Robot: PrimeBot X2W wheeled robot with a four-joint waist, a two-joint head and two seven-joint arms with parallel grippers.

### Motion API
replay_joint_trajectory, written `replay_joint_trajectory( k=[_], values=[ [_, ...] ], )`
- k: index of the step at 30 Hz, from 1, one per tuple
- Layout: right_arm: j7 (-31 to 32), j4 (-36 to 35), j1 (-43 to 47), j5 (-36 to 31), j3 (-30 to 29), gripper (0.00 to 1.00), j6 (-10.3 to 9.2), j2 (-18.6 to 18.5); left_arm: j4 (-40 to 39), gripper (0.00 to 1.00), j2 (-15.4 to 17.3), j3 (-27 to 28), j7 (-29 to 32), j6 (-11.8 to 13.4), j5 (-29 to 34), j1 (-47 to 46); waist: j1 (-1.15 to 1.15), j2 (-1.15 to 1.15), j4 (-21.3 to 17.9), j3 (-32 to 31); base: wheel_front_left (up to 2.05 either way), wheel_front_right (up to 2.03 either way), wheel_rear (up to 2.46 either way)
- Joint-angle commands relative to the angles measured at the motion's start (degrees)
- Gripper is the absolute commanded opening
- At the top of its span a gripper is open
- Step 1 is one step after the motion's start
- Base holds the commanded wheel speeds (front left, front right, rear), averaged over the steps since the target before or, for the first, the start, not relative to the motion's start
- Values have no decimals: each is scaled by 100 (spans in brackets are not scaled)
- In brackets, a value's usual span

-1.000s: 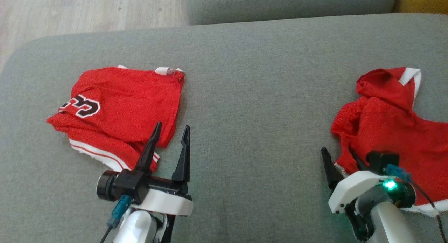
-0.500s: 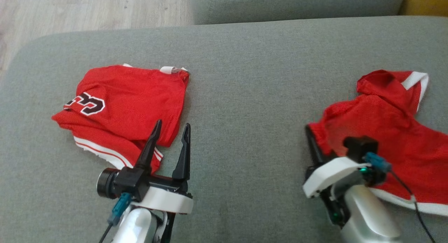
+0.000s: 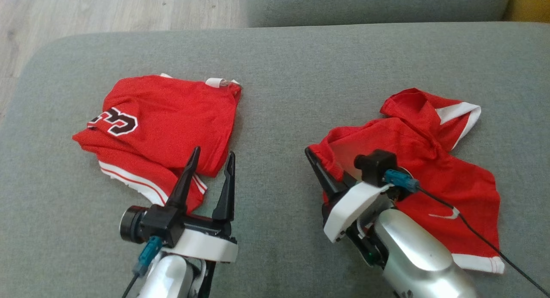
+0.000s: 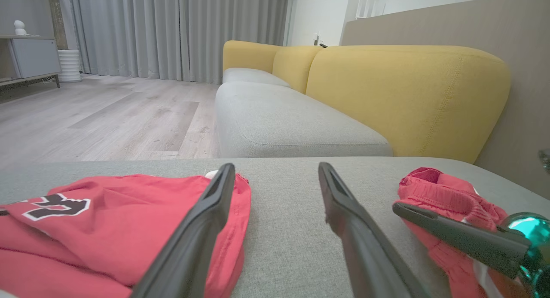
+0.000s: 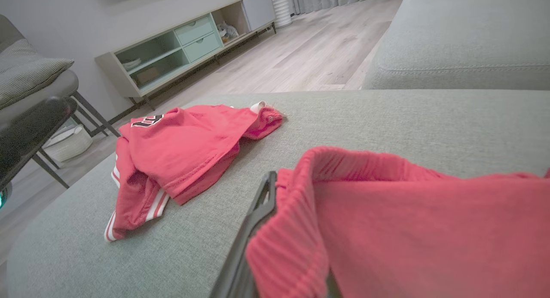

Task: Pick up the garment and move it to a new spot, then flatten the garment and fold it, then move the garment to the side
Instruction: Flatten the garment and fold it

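The garment (image 3: 429, 160), red mesh with white trim, lies crumpled on the right of the grey cushion (image 3: 279, 74). My right gripper (image 3: 320, 158) is shut on its ribbed waistband at the garment's left edge. One dark finger (image 5: 262, 199) shows beside the pinched band; the other is hidden under the cloth (image 5: 408, 220). My left gripper (image 3: 214, 151) stands open with nothing between its fingers, hovering at the near right corner of a second, folded red garment (image 3: 172, 117) with black-and-white lettering. The left wrist view shows the held garment (image 4: 447, 195) to the right of the left gripper (image 4: 276, 165).
The cushion's rounded left edge drops to a wooden floor (image 3: 107, 10). Another grey seat (image 3: 378, 6) lies beyond the far edge, with a yellow backrest (image 4: 404, 92). A low cabinet (image 5: 184, 44) and a chair (image 5: 34, 87) stand off to the left.
My right gripper has shut on the garment's waistband and dragged it left toward the cushion's middle. The left arm has stayed put. The camera has shifted slightly.
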Motion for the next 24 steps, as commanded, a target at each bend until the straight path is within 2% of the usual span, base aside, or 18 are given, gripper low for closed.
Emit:
replay_joint_trajectory(
  k=[1,2,8,13,17,24],
  values=[
    [-54,-61,-238,19,177,49,-4,39,-176,100,-4,128,-55,30,8,-251,0,0,21,-1,0,0,0],
    [-66,2,-266,0,213,100,-4,39,-177,100,-4,124,-55,35,4,-248,0,0,25,-4,0,0,0],
    [-213,108,-243,-53,281,100,-4,39,-185,100,-4,182,-55,62,13,-202,0,0,-75,-84,0,0,0],
    [-405,-8,14,-282,-144,100,-4,39,-203,100,-4,245,-55,55,37,-143,0,0,-293,-294,0,0,0],
    [-518,-377,412,-664,-853,100,-4,29,-214,100,-4,276,-55,44,63,-82,0,0,-487,-475,0,0,0],
    [-559,-1412,1592,-1495,-2567,100,-4,-41,-211,100,-4,307,-55,32,70,25,0,0,-771,-665,0,0,0]
  ],
)
